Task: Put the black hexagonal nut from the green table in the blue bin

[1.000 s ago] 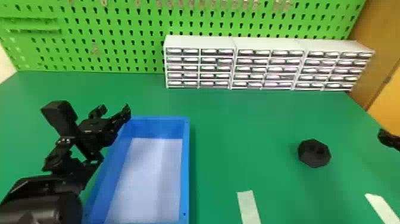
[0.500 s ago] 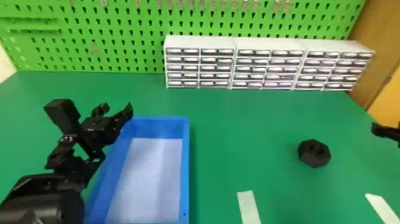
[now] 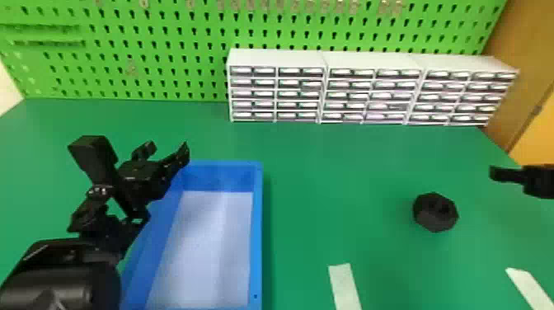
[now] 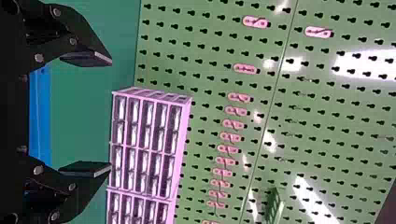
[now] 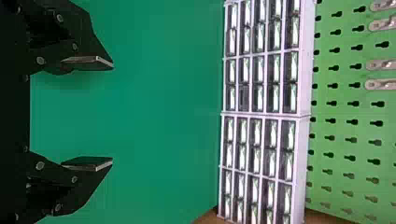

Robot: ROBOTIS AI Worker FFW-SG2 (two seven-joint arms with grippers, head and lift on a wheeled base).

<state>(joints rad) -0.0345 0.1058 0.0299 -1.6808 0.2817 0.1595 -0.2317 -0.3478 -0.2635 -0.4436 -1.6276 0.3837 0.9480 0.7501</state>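
Note:
The black hexagonal nut [image 3: 435,212] lies on the green table [image 3: 321,185], right of the blue bin [image 3: 257,231]. In the head view my left gripper [image 3: 167,150] hangs over the bin's left side near its far corner; the left wrist view has this gripper [image 4: 111,114] open, nothing between its fingers. At the right edge of the head view, my right gripper [image 3: 501,174] is a little beyond the nut and to its right, apart from it. Seen in the right wrist view, the right gripper [image 5: 112,114] is open with only table behind its gap.
White drawer cabinets [image 3: 371,88] stand along the back of the table against a green pegboard [image 3: 165,53]. Two pale tape strips [image 3: 345,286] lie near the front, one right of the bin, one at the right. A brown panel [image 3: 523,74] rises at the back right.
My right gripper has come farther into the head view from the right edge, moving left and closer to the nut. The left gripper has shifted very slightly to the right; the nut and bin have stayed put.

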